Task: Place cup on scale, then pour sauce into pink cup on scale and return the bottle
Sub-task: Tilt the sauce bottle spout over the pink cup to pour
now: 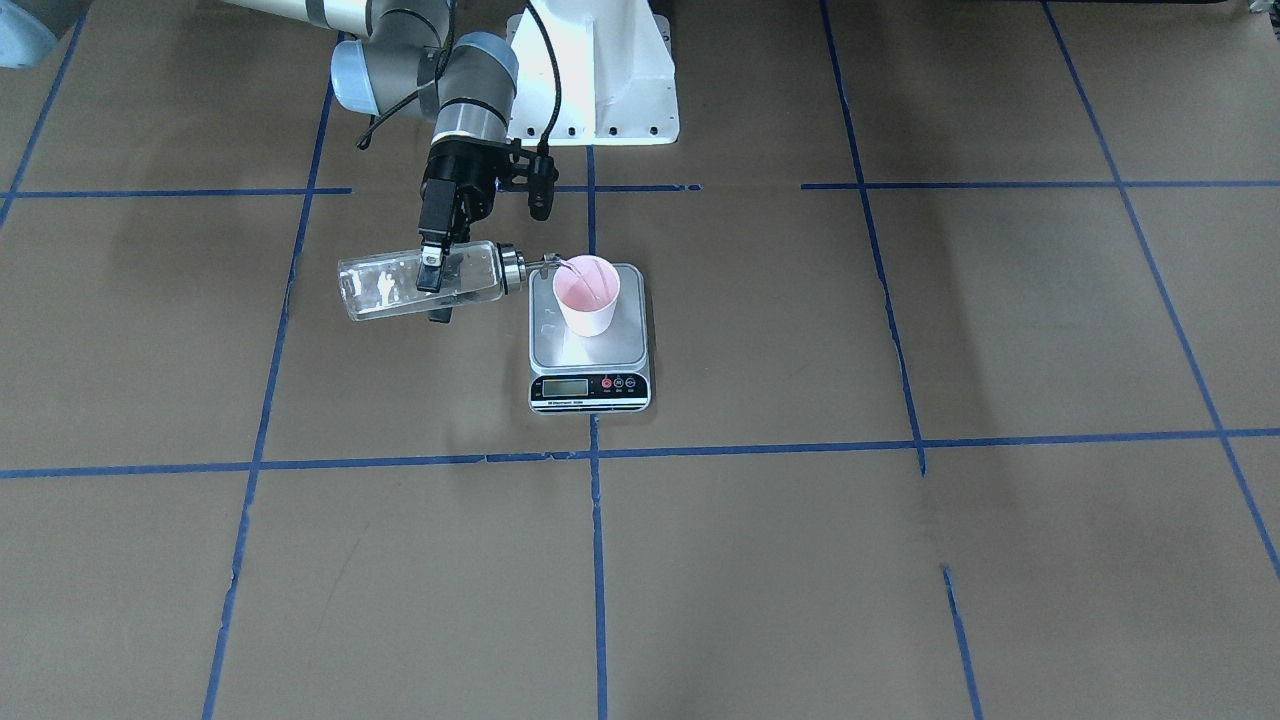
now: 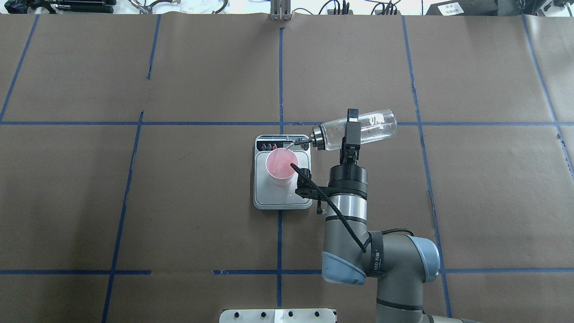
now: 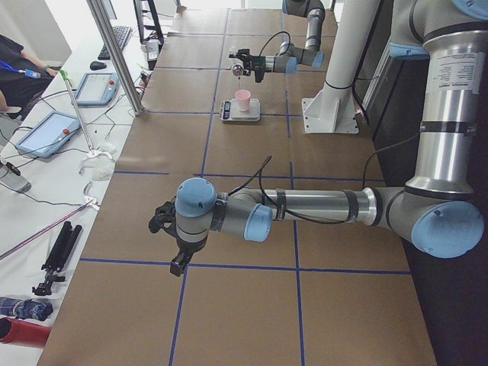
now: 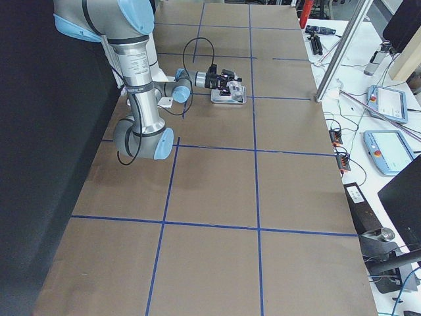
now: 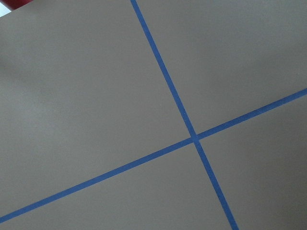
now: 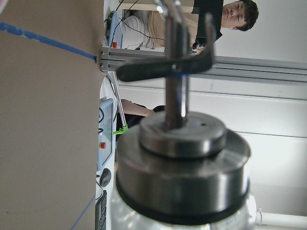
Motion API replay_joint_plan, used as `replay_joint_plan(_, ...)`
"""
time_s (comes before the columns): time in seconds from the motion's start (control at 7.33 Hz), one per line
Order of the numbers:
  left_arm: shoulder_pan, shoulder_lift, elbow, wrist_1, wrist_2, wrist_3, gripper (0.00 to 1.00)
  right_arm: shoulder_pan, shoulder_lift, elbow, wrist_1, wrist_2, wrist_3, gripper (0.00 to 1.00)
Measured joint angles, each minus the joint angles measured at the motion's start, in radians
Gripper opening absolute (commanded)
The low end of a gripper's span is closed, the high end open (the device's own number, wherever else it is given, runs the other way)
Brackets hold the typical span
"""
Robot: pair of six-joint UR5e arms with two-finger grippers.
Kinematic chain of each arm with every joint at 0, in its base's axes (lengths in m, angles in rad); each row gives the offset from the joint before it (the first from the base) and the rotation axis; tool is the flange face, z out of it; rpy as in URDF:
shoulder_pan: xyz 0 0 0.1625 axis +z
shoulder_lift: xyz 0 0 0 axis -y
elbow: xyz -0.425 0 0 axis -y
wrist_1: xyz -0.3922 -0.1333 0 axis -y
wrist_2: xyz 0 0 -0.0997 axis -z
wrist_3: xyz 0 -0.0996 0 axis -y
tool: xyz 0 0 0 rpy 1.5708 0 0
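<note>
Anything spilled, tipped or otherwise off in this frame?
Nothing stands out. The cup stands upright on the scale; the right gripper holds the bottle tilted, spout at the cup's rim. No puddle shows on the table paper.

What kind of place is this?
Probably a robot lab: two robot arms at a table gridded with blue tape, one tipping a bottle toward a scale, with control tablets on a side bench.
</note>
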Motion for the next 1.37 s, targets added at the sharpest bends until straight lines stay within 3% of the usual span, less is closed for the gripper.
replay_joint_plan(1.37, 0.000, -0.004, -0.003, 0.001, 0.000, 0.000, 1.00, -0.014, -0.001, 0.001, 0.018, -0.009, 0.018, 0.00)
